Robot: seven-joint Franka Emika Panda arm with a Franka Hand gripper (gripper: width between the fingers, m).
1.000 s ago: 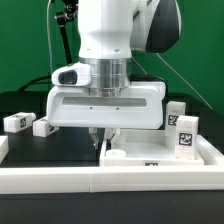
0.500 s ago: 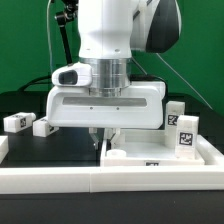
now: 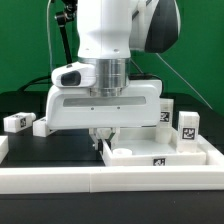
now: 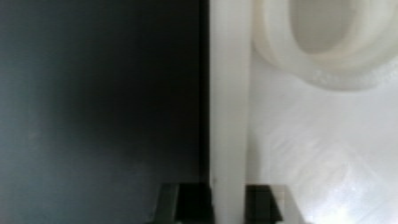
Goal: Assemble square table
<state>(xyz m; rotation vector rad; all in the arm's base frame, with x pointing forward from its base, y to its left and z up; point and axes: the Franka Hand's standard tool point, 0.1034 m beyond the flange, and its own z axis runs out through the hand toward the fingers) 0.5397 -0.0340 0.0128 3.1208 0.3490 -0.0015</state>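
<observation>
One square table slab (image 3: 168,150) lies low and right in the exterior view, flat on the black worktop (image 3: 60,148). One black-and-white tag (image 3: 157,162) shows on its near edge. Two short white legs are loose on the worktop. They lie close together at the middle left of the frame, the outer leg (image 3: 15,122) and the inner leg (image 3: 38,127). Two more stand at the middle right in the slab's corners: the nearer upright leg (image 3: 187,130), with its tag facing the camera, and a farther leg (image 3: 164,113), partly hidden by the gripper body. One long white rail (image 3: 60,182) runs across the bottom of the frame in front of everything.

One arm (image 3: 105,30) stands over the middle of the scene, its jaws down at the slab's near-left corner. The jaws are clamped together on the slab's thin raised rim. In the wrist view that rim (image 4: 224,100) runs straight between the two dark fingertips (image 4: 180,205), with the black worktop on one side and the slab's white recess (image 4: 329,150) on the other.

The slab's raised rim makes it a shallow tray, and the recess shows one round moulded ring (image 4: 306,55).
</observation>
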